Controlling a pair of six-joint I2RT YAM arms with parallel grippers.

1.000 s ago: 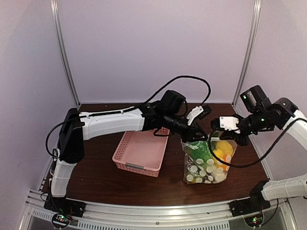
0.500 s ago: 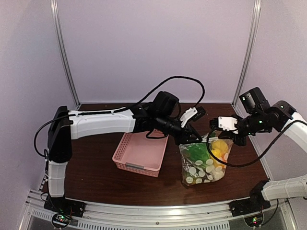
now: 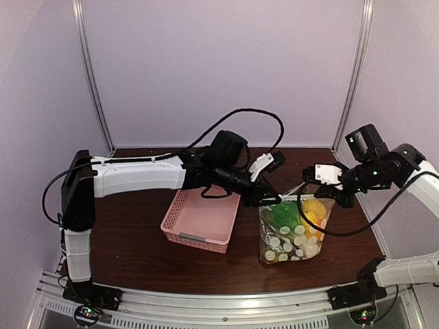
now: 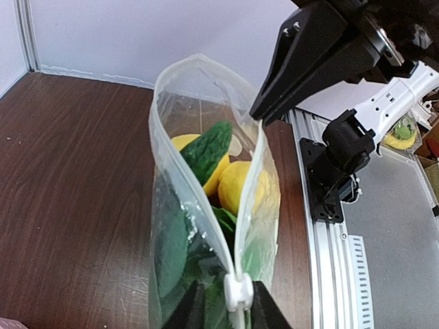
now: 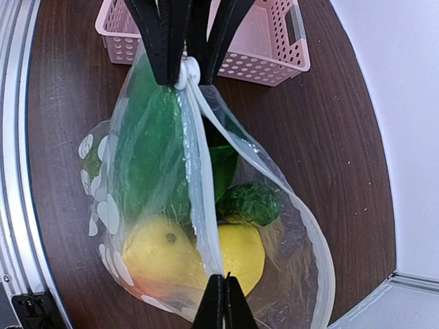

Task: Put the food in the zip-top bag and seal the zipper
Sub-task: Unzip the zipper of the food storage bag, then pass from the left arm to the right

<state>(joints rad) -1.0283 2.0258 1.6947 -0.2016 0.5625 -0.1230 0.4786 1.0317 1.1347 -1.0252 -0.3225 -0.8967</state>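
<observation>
From here the dark bench (image 3: pixel 137 253) fills the floor of the top view, with the pink basket (image 3: pixel 199 219) left of centre and the zip-top bag (image 3: pixel 291 236) just to its right. The bag stands upright, mouth up, strung between the 2 arms, and the long axis of its mouth runs from left to right. The right gripper (image 5: pixel 219 301) has its jaws pressed together on the right end of the mouth. The left gripper (image 4: pixel 226 312) sits at the opposite end, its jaws a little apart with the white slider (image 5: pixel 186 72) between them; I cannot tell whether they pinch it. The zipper (image 5: pixel 199 171) is unsealed: 1 lip runs straight between the grippers and the other bows outward. Inside I see a leafy green (image 4: pixel 171 247), 2 lemons (image 5: pixel 161 250) and a cucumber (image 4: pixel 209 147) tilted across them. Food lower down is blurred behind the white dots, and the left wrist view crops the bag's base.
</observation>
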